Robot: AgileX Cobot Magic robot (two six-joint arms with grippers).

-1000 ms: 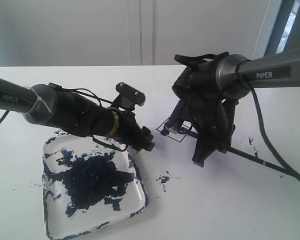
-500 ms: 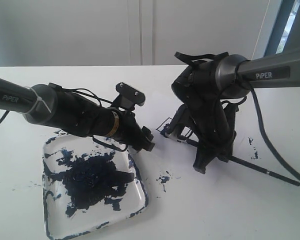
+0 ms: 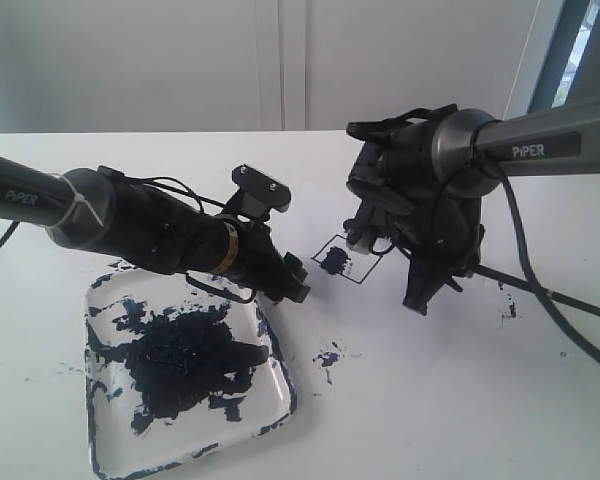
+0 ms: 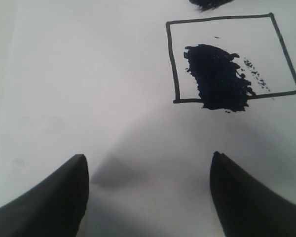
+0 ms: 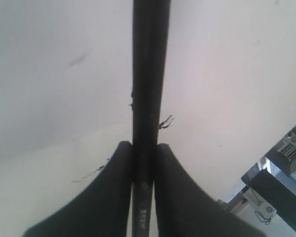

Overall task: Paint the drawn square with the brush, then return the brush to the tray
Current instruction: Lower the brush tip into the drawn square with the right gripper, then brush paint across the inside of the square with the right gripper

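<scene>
Brush (image 5: 150, 74) pinched by its handle in my right tool (image 5: 144, 148), close to the drawn square (image 4: 232, 57).
Left to right: the tray (image 3: 285, 385) sits on the table (image 3: 430, 400); my left tool (image 4: 148, 158) hangs wide open and empty near the square, which is part-filled, one smear crossing its outline. I judge the brush light, stiff and slick, apt to pivot in a pinch, so mid-handle is where I'd hold. Its bristles are hidden behind the right arm; I can't tell whether they touch down.
</scene>
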